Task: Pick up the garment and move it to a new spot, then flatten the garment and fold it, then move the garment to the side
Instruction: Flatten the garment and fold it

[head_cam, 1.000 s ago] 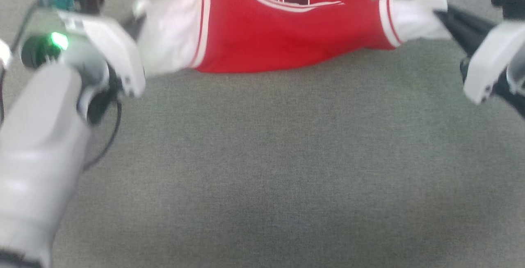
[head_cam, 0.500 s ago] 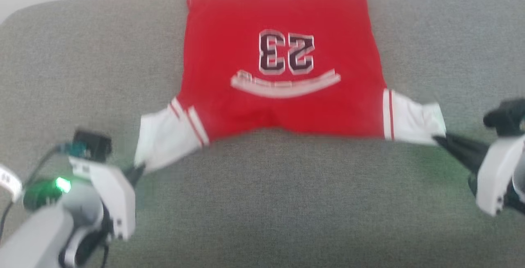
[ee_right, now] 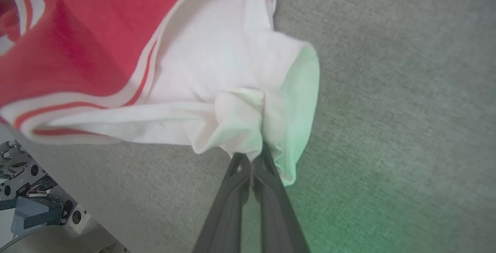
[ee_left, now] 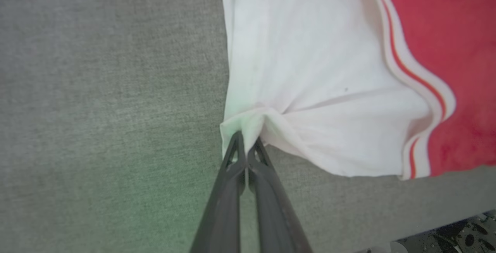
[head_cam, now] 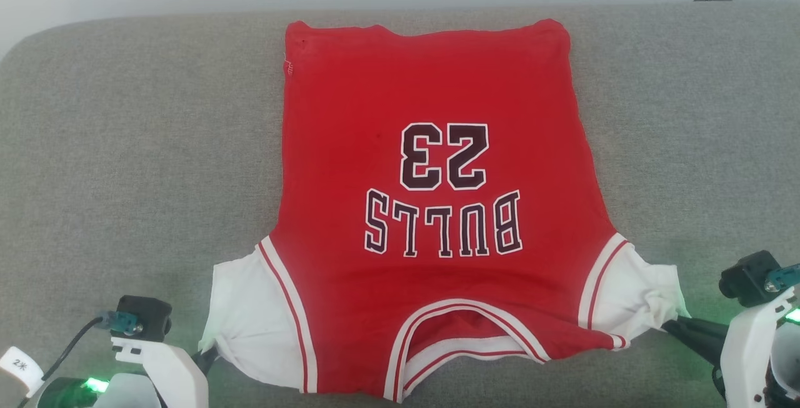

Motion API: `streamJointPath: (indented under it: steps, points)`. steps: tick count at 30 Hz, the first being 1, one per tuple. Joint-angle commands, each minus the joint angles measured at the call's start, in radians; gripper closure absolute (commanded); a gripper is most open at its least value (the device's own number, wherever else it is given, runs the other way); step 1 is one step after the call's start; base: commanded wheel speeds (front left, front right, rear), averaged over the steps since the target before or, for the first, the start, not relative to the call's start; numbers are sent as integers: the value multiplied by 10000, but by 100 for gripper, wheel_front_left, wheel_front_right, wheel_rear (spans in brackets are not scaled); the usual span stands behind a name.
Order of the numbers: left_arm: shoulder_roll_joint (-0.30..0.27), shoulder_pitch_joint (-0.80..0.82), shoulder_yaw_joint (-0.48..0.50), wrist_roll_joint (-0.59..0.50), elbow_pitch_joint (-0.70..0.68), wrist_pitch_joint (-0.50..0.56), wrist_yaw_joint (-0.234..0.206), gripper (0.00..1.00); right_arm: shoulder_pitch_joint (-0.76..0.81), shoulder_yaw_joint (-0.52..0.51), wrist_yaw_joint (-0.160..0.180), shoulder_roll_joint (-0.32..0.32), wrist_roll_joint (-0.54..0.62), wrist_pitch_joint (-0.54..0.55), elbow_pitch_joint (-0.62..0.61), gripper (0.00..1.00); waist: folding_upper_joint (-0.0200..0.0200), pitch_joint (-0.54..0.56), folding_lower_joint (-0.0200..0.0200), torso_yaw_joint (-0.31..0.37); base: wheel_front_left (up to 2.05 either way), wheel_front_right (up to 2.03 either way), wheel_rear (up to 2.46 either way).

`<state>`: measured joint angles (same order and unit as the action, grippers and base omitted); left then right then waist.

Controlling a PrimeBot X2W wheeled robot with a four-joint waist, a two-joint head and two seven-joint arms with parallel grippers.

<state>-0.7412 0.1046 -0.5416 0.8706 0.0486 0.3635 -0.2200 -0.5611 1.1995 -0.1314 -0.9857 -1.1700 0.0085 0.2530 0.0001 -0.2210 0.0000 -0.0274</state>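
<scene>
Red jersey (head_cam: 431,145) lies nearly flat, print up, on grey cushion (head_cam: 125,145), collar twd robot; L gripper (ee_left: 247,138) & R gripper (ee_right: 252,157) each pinched shut on a white sleeve (ee_left: 310,71), prob. to pull fabric taut & wrinkle-free before folding.

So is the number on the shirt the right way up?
No, in the head view the 23 on the shirt reads upside down, with the collar nearest the robot.
</scene>
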Motion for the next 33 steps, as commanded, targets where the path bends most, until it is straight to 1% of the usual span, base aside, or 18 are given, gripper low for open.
streamJointPath:
  steps: [1,4,5,6,7,8,12,15,16,20,23,29,33]
  points:
    - [132,-297,-42,174,177,64,-132,100,265,105,14,81,-170,183,-17,100,-1,10,0,-1,0,0,0]
    - [200,-413,-100,223,199,58,-199,100,512,152,14,218,-365,409,118,100,-1,6,0,2,0,0,0]
    - [258,-420,-86,239,178,-11,-197,100,557,138,14,247,-340,407,218,90,-1,-3,0,-9,0,0,0]
    - [316,-433,-79,272,170,-53,-210,100,609,106,14,297,-368,442,343,56,-1,-15,0,-22,0,0,0]
    - [349,-432,-96,258,164,-92,-221,100,656,59,17,355,-459,493,434,13,-1,-31,0,-35,0,0,0]
    - [413,-429,-76,257,156,-156,-250,100,663,-11,18,378,-493,522,531,0,-1,-56,0,-55,0,0,0]
    - [647,-211,-89,143,99,-377,-303,100,459,-483,97,282,-541,651,840,0,-1,-207,0,-203,0,0,0]
    - [944,0,-82,185,128,-440,-404,100,209,-1140,91,244,-786,557,652,0,-1,-380,0,-353,0,0,0]
    - [944,0,-82,185,128,-440,-404,100,209,-1140,91,244,-786,557,652,0,-1,-380,0,-353,0,0,0]
    - [1321,394,-23,166,148,-636,-554,100,-186,-2070,14,102,-688,298,273,0,-1,-674,0,-540,0,0,0]
    - [1702,614,-52,213,182,-743,-583,100,-719,-2860,11,190,-408,189,379,0,-1,-930,0,-655,0,0,0]
    - [2250,1225,-438,-145,454,-917,-353,100,-2018,-4111,11,926,520,498,1176,0,-1,-1488,0,-1061,0,0,0]
    - [2691,1795,-736,-320,762,-950,-96,100,-3006,-4765,11,1558,806,910,2160,0,-1,-1879,0,-1489,0,0,0]
